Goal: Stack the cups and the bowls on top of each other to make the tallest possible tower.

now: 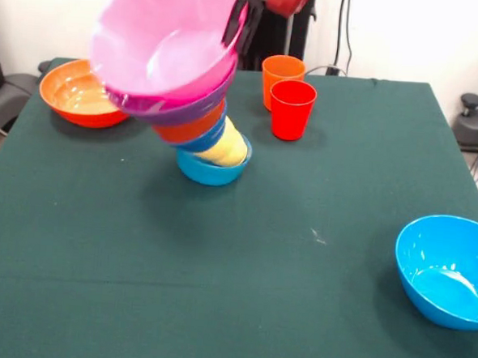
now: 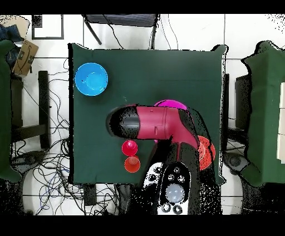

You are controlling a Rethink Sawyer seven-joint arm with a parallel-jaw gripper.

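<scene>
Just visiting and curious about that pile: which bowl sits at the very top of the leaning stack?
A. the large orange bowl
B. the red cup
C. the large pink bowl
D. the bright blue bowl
C: the large pink bowl crowns the tilted tower, with the tool at its rim.

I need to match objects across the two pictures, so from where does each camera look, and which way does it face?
Front view: sits across the table, facing the robot; sees the leaning tower with the gripper on the pink bowl rim.
Overhead view: above the table, looking straight down; the red arm covers most of the tower.
Shared: the bright blue bowl, red cup, orange cup, pink bowl.
</scene>
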